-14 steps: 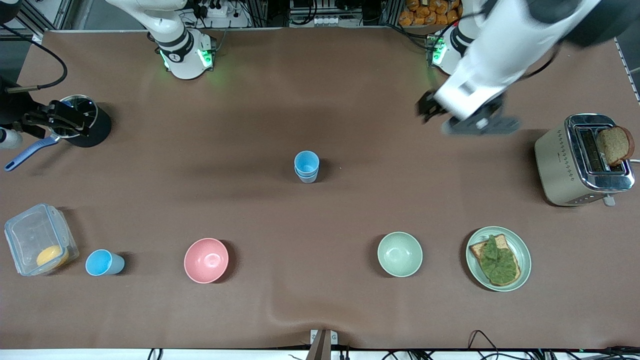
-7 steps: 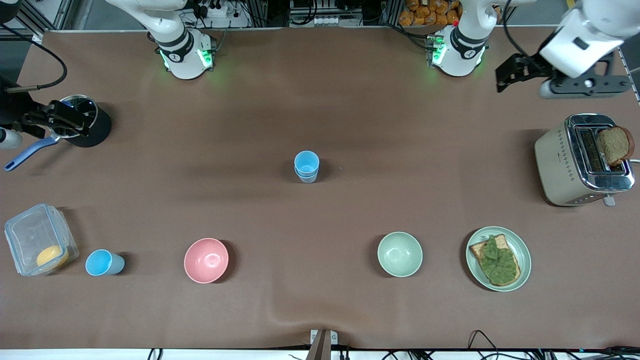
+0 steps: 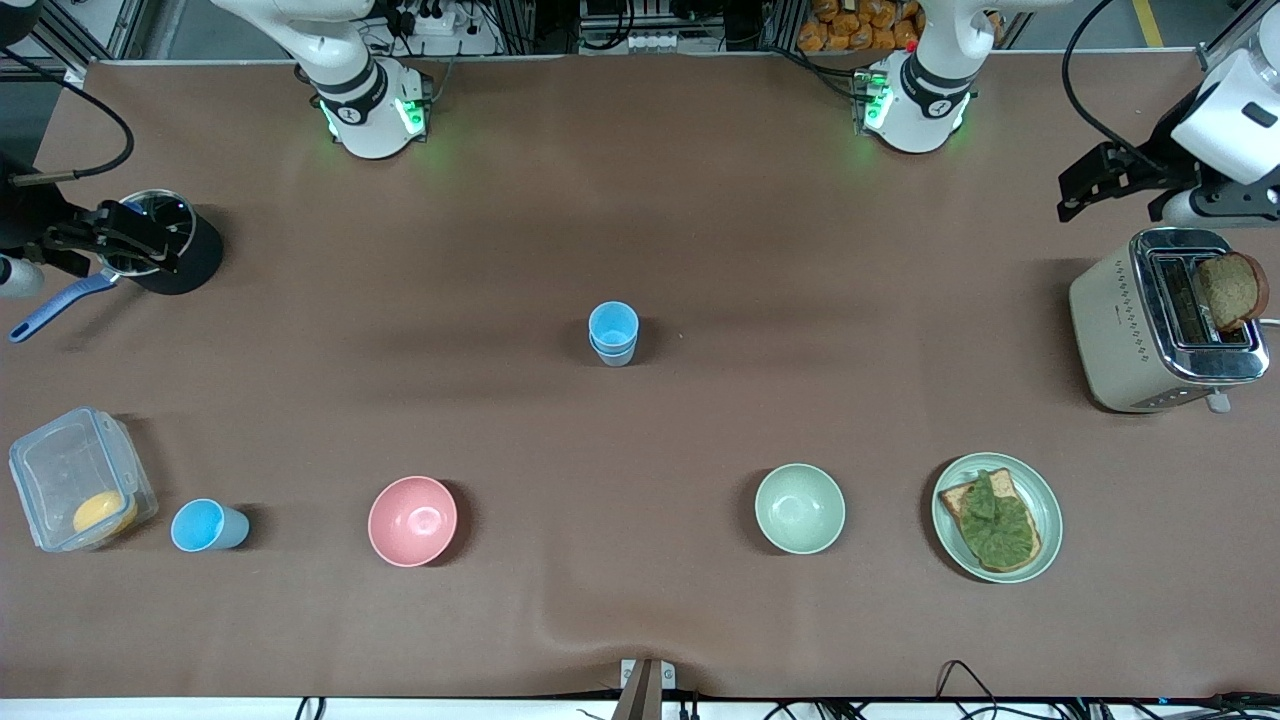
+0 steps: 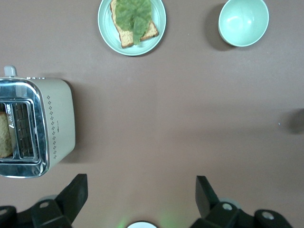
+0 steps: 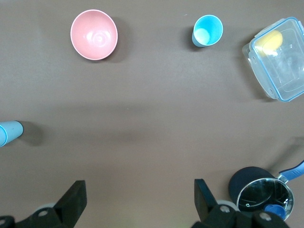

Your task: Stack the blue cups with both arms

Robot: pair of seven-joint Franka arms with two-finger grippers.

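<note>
— Since a second ago the left gripper [image 3: 1085, 190] is swinging away from mid-table and now hanging over the left arm's end, by the toaster [image 3: 1165, 320], fingers spread and empty.

— And the cups?

— Two are already nested mid-table [image 3: 613, 333]; a lone blue cup [image 3: 207, 526] is standing beside the clear box [image 3: 78, 478].

— So the right gripper [image 5: 137, 202], also wide open and empty over the pot [image 3: 170, 240], is probably best dropping straight over that cup's rim.

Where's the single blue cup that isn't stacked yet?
In the front view, the lone blue cup stands upright toward the right arm's end of the table, between the clear container and the pink bowl, nearer the camera than the stacked cups.
</note>
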